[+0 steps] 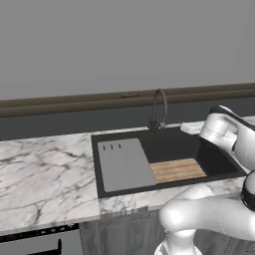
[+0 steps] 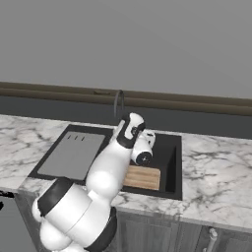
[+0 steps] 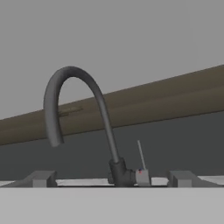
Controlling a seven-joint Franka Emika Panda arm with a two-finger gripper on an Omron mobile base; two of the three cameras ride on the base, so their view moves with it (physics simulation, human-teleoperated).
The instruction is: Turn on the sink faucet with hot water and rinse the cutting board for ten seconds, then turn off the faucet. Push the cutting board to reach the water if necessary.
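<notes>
The sink faucet stands at the rear edge of the sink, near the middle of that edge, on the marble counter. In the hand view its dark gooseneck spout arches up and over to the left, ending in a downturned outlet. A small dark base sits at the foot of the spout, and a thin light handle lever rises from it, tilted slightly. A small red mark shows on the base; no legible writing or brand appears on any item.

The cutting board lies flat on the sink floor, at the front edge of the basin and right of centre. Its left edge sits just beside the grey slab, a larger flat panel with three slots near its rear edge, which covers the left part of the basin. The floor behind the board, up to the faucet, is bare black.

The gripper is level with the faucet base and faces it; one fingertip shows at each side of the base, well apart, with nothing held between them. In the right base view the arm reaches over the basin and hides part of the board's left end.

Behind the counter runs a dark backsplash topped by a brown ledge, below a plain grey wall. Marble extends left and right of the sink.
</notes>
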